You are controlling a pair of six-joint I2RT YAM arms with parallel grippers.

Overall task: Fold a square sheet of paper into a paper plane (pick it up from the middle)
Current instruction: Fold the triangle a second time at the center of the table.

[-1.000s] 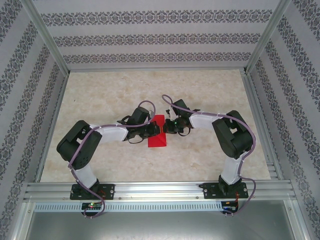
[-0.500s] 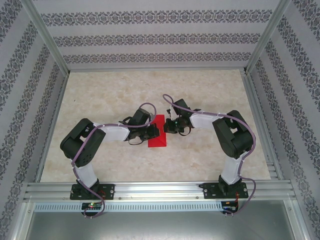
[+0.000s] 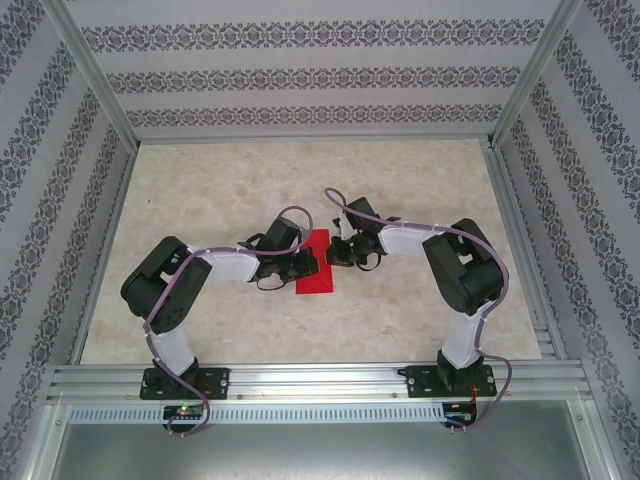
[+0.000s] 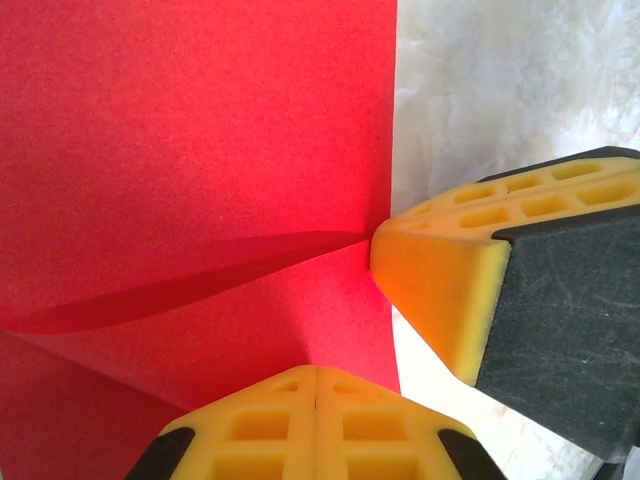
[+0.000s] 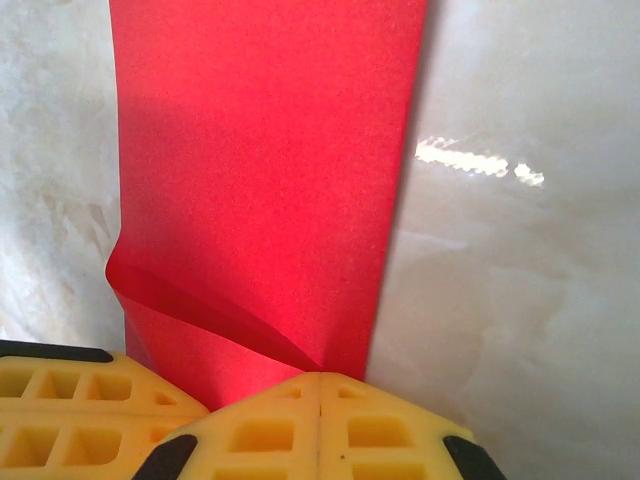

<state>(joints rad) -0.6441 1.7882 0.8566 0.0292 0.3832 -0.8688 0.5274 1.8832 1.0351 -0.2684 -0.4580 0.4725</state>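
Left claw, right claw close together, both clamped on red paper, marble table

Your high camera looks down from above the near edge onto the pale marbled tabletop; both wrist cameras hug the same thin bright red paper sheet from opposite sides.

Thin bright red square sheet of paper: matt, fine-grained, softly creased. Yellow moulded fingertips: matt plastic or foam, grid-recessed. Black finger flank: dull, scuffed. Pale marbled tabletop: smooth, glossy, glare spots. Silver frame rails: ribbed satin metal.
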